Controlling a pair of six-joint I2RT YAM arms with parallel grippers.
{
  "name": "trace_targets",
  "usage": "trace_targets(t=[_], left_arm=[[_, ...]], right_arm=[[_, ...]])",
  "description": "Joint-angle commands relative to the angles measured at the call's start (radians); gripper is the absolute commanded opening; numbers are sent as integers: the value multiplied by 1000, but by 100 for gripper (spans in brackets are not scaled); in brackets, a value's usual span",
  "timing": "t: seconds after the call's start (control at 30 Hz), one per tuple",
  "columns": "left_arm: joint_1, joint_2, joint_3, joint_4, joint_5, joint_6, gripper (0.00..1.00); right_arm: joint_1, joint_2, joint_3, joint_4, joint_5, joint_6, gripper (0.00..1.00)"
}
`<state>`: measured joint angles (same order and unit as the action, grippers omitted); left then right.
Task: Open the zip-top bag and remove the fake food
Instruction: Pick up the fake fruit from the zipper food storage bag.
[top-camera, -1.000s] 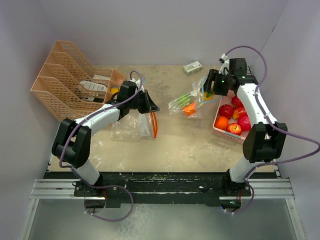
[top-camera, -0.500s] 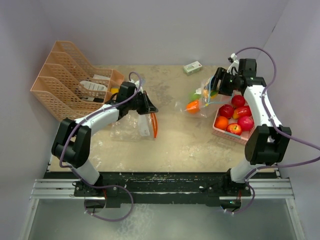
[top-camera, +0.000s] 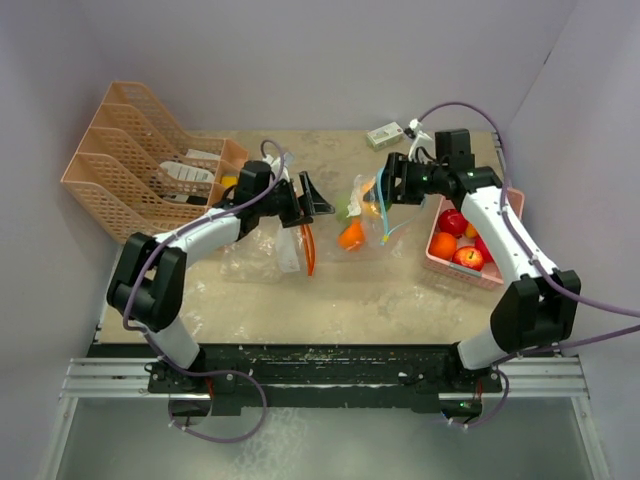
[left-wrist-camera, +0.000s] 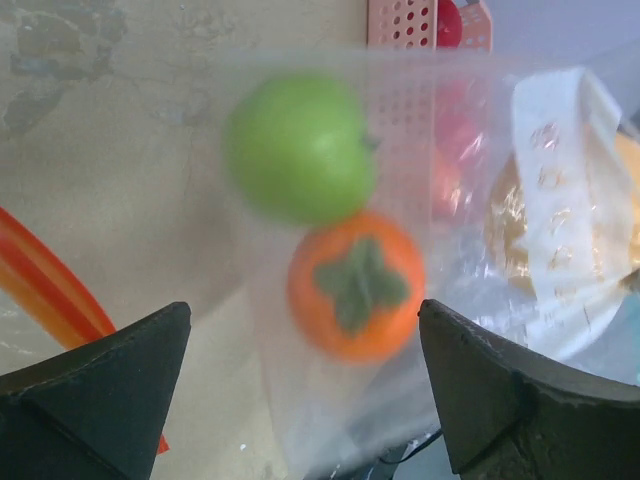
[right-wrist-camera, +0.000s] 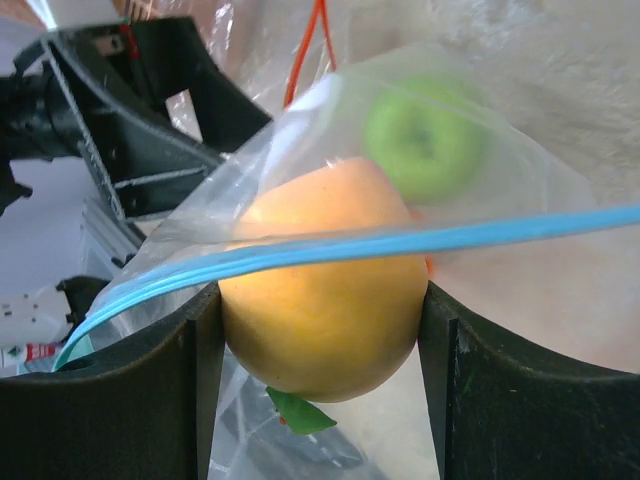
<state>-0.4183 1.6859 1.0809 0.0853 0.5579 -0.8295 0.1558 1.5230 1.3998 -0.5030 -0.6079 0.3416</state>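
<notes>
The clear zip-top bag (top-camera: 368, 222) with a blue zip strip (right-wrist-camera: 420, 240) hangs over the middle of the table. Inside it are fake food pieces: a green apple (left-wrist-camera: 300, 150) (right-wrist-camera: 425, 140) and an orange persimmon-like fruit (left-wrist-camera: 355, 285) (top-camera: 350, 236). My right gripper (top-camera: 380, 194) (right-wrist-camera: 320, 330) is shut on a yellow-orange fruit (right-wrist-camera: 320, 300) at the bag's mouth, and the zip strip crosses in front of the fruit. My left gripper (top-camera: 316, 196) (left-wrist-camera: 305, 400) stands open just left of the bag, nothing between its fingers (left-wrist-camera: 100, 390).
A pink basket (top-camera: 440, 262) at the right holds red apples and an orange. A second clear bag (top-camera: 255, 255) with an orange zip (top-camera: 309, 250) lies under the left arm. A peach file rack (top-camera: 120, 170) stands back left, and a small box (top-camera: 385, 133) at the back.
My left gripper has opened. My right arm has carried the bag and the fruit leftward, from beside the pink basket to right in front of the left gripper.
</notes>
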Motion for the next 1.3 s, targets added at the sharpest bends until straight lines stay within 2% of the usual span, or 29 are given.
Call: trace_targets(t=[0.0, 0.1, 0.2, 0.4, 0.47, 0.53, 0.67, 0.77, 0.87, 1.1, 1.13, 1.27], left_arm=[[5, 7, -6, 115, 54, -29, 99], [4, 17, -12, 117, 62, -32, 99], [0, 33, -18, 116, 63, -34, 98], [-61, 79, -37, 140, 68, -49, 80], [-100, 94, -41, 156, 65, -60, 77], [-141, 106, -44, 185, 60, -68, 77], [-191, 124, -34, 250, 77, -77, 87], [-205, 142, -17, 258, 100, -68, 84], [-209, 162, -15, 239, 101, -59, 70], [-213, 196, 2, 252, 104, -72, 5], [-214, 197, 10, 247, 100, -68, 0], [-206, 200, 26, 237, 85, -70, 0]], right_arm=[[11, -44, -13, 34, -57, 7, 30], [11, -9, -25, -30, -40, -65, 30], [11, 6, -102, -17, 5, -77, 30], [10, 20, -216, 31, 35, -81, 29], [11, 28, -228, 34, 53, -85, 29], [11, 36, -233, 36, 69, -92, 29], [10, 57, -242, 40, 88, -95, 29], [10, 64, -243, 45, 91, -95, 29], [10, 66, -233, 45, 89, -93, 28], [10, 45, -218, 38, 68, -82, 28], [10, 40, -216, 34, 62, -84, 28], [10, 14, -200, 0, 63, -89, 27]])
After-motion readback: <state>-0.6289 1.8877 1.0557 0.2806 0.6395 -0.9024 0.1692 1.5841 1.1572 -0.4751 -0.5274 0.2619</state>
